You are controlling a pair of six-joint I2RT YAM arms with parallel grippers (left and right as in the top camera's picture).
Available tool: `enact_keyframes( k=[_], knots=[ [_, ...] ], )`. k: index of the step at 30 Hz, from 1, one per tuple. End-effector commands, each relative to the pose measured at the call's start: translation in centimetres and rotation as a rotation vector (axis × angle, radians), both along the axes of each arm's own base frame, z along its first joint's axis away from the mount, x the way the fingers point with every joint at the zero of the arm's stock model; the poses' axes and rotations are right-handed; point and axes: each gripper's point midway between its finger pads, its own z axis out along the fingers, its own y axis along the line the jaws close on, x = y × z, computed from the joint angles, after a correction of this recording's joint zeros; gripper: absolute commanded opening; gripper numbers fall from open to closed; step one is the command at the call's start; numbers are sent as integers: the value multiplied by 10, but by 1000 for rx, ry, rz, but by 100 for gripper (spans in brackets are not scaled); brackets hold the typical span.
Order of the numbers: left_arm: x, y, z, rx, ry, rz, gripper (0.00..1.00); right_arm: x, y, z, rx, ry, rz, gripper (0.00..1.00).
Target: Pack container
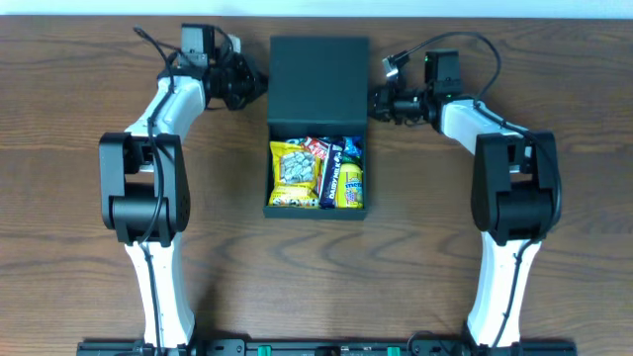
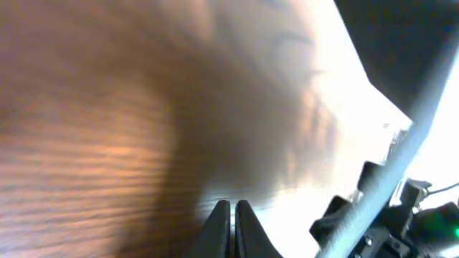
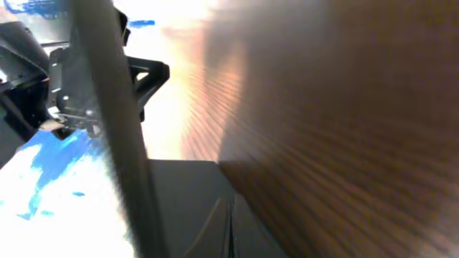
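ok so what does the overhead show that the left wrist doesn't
Only the overhead: the snack packets lying inside the open container, and the right gripper beside its lid. Only the left wrist: the left gripper close up, fingertips pressed together with nothing between them. Both: the wooden table, and probably the container, which is only a dark blur at the wrist view's top right.

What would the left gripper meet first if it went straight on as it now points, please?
Probably the open lid of the container, close beside the left gripper; relative height is unclear.
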Motion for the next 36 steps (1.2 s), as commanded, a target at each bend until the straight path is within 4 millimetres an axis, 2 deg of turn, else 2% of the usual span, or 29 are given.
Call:
enact_keyframes(
  k=[1, 5, 8, 11, 13, 17, 22, 26, 32, 36],
  knots=[
    [3, -16, 24, -52, -88, -100, 6, 7, 7, 48, 74, -115, 75, 2],
    [6, -19, 47, -65, -148, -128, 6, 12, 7, 87, 60, -223, 82, 2],
    [5, -19, 73, -47, -226, -151, 6, 6, 6, 110, 39, -269, 96, 2],
    [0, -19, 104, -23, -314, -180, 6, -4, 4, 116, -18, -267, 94, 2],
    [-7, -19, 123, -4, -363, -203, 6, -13, -3, 113, -101, -259, 83, 2],
    [-29, -18, 147, 49, -405, -258, 5, -33, -17, 105, -282, -225, 74, 1],
    [-64, -14, 155, 149, -397, -334, 6, -65, -21, 104, -401, -206, 143, 2],
    [-84, -7, 151, 250, -359, -368, 6, -78, -24, 98, -493, -186, 164, 2],
    [-100, -4, 150, 303, -327, -390, 6, -81, -28, 95, -520, -168, 162, 2],
    [-105, 1, 145, 331, -288, -380, 6, -79, -52, 82, -649, -96, 87, 1]
  ],
)
